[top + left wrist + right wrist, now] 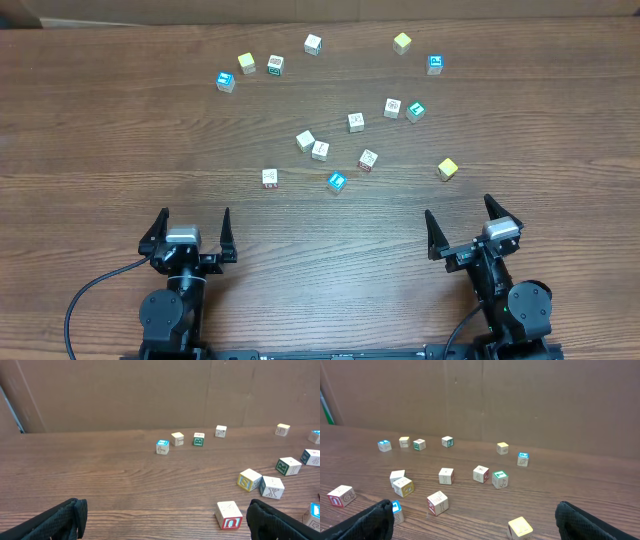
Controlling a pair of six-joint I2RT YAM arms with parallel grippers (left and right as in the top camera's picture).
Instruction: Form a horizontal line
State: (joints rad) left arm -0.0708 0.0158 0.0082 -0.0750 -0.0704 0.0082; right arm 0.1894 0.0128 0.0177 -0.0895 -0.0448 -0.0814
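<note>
Fifteen cubes (pixel 320 150) lie scattered over the far half of the table (pixel 100 150), mostly apart and not lined up. The left gripper (pixel 194 216) and the right gripper (pixel 458 208) sit by the near edge, jaws wide and holding nothing.

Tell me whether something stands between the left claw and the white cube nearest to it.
Nothing visible does. Only bare table lies between the open left claw and the white cube with red print. The blue-topped cube sits farther right, off that path.
</note>
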